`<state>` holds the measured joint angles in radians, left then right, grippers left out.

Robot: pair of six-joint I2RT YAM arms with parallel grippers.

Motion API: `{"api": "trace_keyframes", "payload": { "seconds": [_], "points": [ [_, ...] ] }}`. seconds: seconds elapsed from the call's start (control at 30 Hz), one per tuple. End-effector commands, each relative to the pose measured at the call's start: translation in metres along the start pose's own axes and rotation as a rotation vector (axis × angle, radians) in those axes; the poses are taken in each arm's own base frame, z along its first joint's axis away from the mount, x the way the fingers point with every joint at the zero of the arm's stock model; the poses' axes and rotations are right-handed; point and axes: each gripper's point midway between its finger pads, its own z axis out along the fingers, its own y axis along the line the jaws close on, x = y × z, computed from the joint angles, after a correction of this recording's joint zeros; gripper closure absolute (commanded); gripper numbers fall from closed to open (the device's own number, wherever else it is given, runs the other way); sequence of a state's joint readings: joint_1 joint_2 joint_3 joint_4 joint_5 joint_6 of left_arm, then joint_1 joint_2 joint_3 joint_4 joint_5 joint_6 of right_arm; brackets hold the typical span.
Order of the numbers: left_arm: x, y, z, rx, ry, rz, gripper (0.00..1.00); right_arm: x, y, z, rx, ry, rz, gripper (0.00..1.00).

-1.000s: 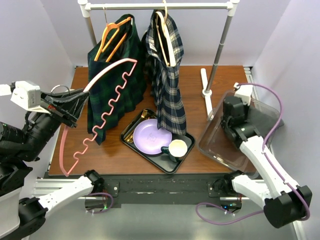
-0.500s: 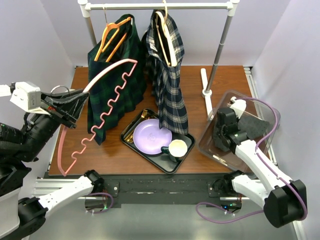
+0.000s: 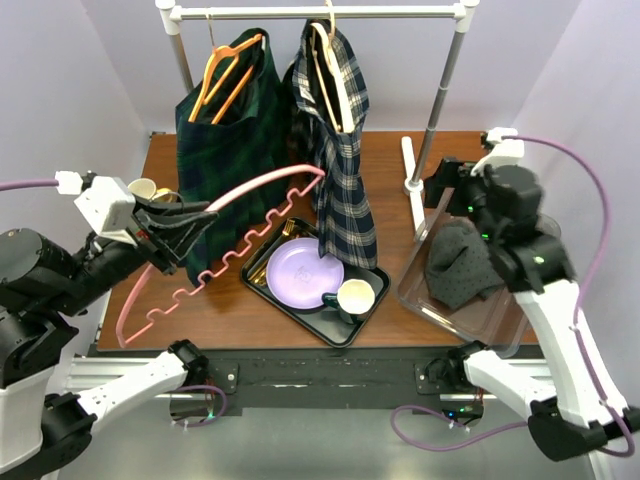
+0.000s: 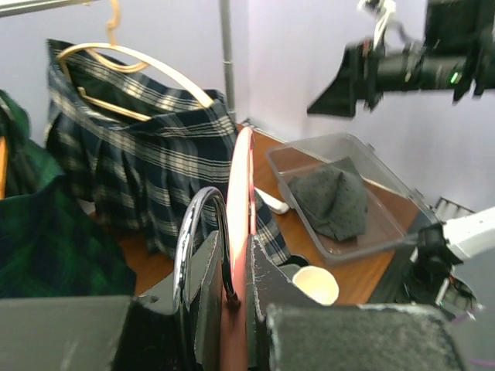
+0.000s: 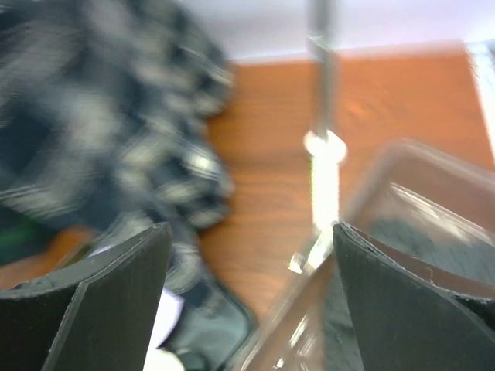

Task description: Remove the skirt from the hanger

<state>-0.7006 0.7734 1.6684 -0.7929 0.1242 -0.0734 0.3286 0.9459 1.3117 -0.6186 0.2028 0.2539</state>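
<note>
My left pincer [image 4: 234, 255] is clamped narrow on the pink hanger [image 4: 241, 182], right beside its metal hook [image 4: 184, 247]. The hanger is bare, with nothing draped on it, and it juts out ahead of the pincer toward the rack [image 3: 320, 12]. My right pincer [image 5: 251, 232] stands wide with nothing between the fingers, up over the bin [image 3: 412, 280]. I take the dark grey skirt [image 3: 455, 262] to be the task's one. It lies crumpled in that bin, below the right pincer and off toward its right finger, not touching it, and well apart from the left pincer. Judging from this, the skirt is off the hanger and the job looks as good as done. The skirt reads as soft, light and limp, bunched in folds, so it will sag and trail if lifted and there is nothing fragile about it. If I must take it again, I'd pinch a raised fold or the thicker waist edge from above, not the flat middle, where the fingers would scrape the bin floor. The cloth may slip out of a shallow pinch. The hanger is stiff, thin and light, and its long free end will swing, so gripping close to the hook is right. A green skirt [image 3: 225, 130] and a plaid skirt [image 3: 340, 190] hang on the rack beyond both pincers, each on its own hanger.
</note>
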Motion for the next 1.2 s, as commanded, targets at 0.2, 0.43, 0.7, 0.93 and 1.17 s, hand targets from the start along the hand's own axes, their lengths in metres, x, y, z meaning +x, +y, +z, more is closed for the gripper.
{"api": "trace_keyframes", "payload": {
  "seconds": [0.2,0.43,0.7,0.93,1.17],
  "points": [
    [0.024,-0.064,0.007,0.401,0.071,0.018,1.00,-0.026,0.162,-0.148,-1.241,-0.120,-0.240,0.03],
    [0.033,-0.079,0.031,0.518,0.081,-0.023,1.00,-0.005,0.168,-0.166,-1.396,0.024,-0.211,0.06],
    [0.031,-0.089,0.057,0.606,0.086,-0.053,1.00,0.030,0.176,-0.157,-1.451,0.182,-0.176,0.12],
    [0.037,-0.086,0.077,0.595,0.102,-0.092,1.00,0.050,0.175,-0.148,-1.404,0.184,-0.260,0.57],
    [0.031,-0.078,0.083,0.545,0.082,-0.077,0.98,0.016,0.179,-0.142,-1.307,0.043,-0.239,1.00]
  ]
}}
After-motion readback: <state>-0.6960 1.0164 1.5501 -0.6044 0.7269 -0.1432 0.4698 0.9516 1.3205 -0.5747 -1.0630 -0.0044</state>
